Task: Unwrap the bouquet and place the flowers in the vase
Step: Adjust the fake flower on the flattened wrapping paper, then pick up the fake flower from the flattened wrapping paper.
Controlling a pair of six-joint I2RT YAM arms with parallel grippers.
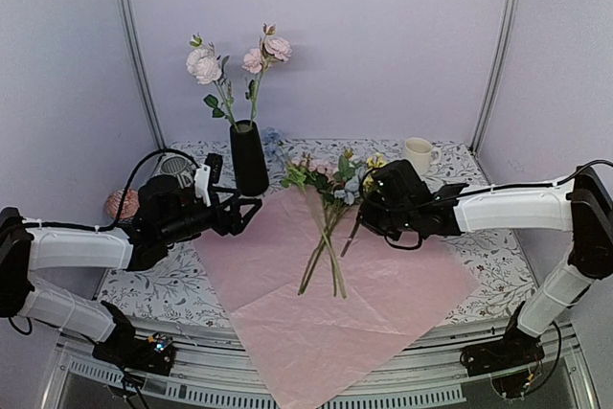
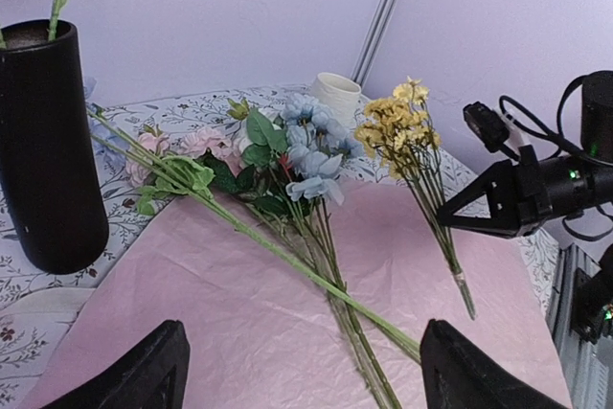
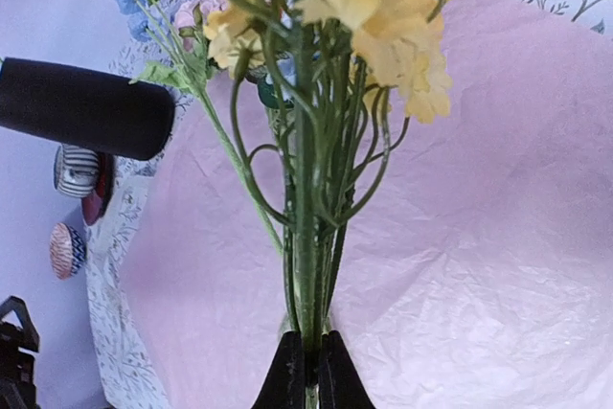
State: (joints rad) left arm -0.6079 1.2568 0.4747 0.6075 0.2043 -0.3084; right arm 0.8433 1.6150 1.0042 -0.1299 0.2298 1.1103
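The yellow sprig (image 2: 402, 126) sits low over the pink paper (image 1: 383, 284), just right of the other flowers (image 1: 326, 198). Its long axis runs near to far, blooms toward the table's back edge. The right gripper (image 3: 306, 347) is pinched tight around the middle of the stems. Held there, the head may droop, snag the blue blooms, or miss the narrow black vase (image 1: 249, 158) well to the left. The left gripper (image 2: 302, 380) hangs wide open, holding nothing.

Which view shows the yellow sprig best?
Left wrist: the yellow sprig shows whole, blooms to stem end. Right wrist shows its stems pinched in the right gripper, blooms cropped; top shows only a small yellow spot.
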